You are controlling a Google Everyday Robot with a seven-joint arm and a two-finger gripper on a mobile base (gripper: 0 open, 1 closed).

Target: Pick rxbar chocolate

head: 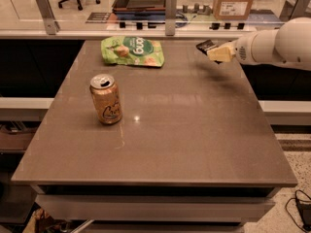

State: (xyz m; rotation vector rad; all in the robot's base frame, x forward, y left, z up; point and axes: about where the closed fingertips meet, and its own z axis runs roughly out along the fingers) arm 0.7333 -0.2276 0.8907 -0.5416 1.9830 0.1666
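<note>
The rxbar chocolate (pixel 205 45) is a small black bar held in my gripper (pixel 216 52), lifted above the far right part of the table (pixel 194 130). Only its left end shows past the pale fingertips (pixel 221 53). The white arm comes in from the right edge of the view. The gripper is shut on the bar, and a faint shadow lies on the table below it.
A gold can (pixel 106 99) stands upright at the left middle of the table. A green crinkled snack bag (pixel 132 51) lies at the far edge. A rail with metal posts (pixel 170 6) runs behind the table, with a cardboard box (pixel 235 0) beyond it.
</note>
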